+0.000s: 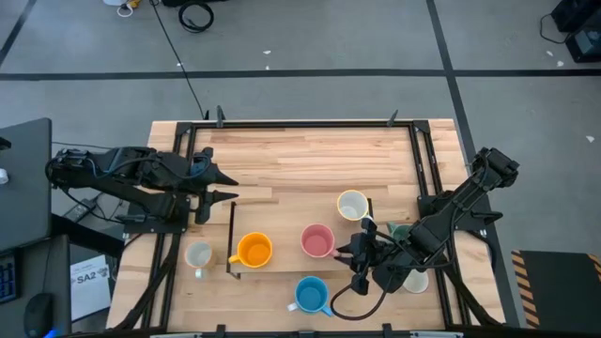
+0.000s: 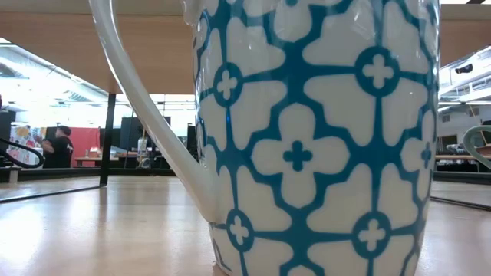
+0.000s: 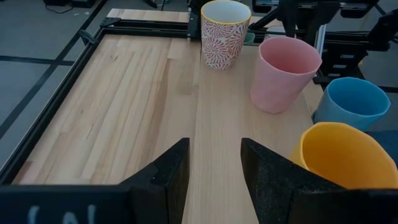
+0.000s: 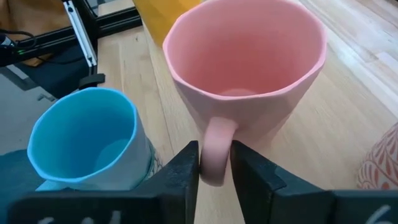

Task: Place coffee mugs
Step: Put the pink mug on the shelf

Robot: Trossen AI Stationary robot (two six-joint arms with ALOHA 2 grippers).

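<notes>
On the raised wooden shelf (image 1: 310,155), the right gripper (image 4: 214,165) pinches the pink mug (image 4: 249,74) by its handle; the left gripper (image 3: 214,171) hangs open.

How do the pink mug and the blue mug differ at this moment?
The pink mug has its handle between the right claw fingers; the blue mug stands free of any claw. The pink mug's rim looks wider than the blue mug's. Both stand upright, empty, the pink one on the raised shelf, the blue one on a patterned mug.
</notes>
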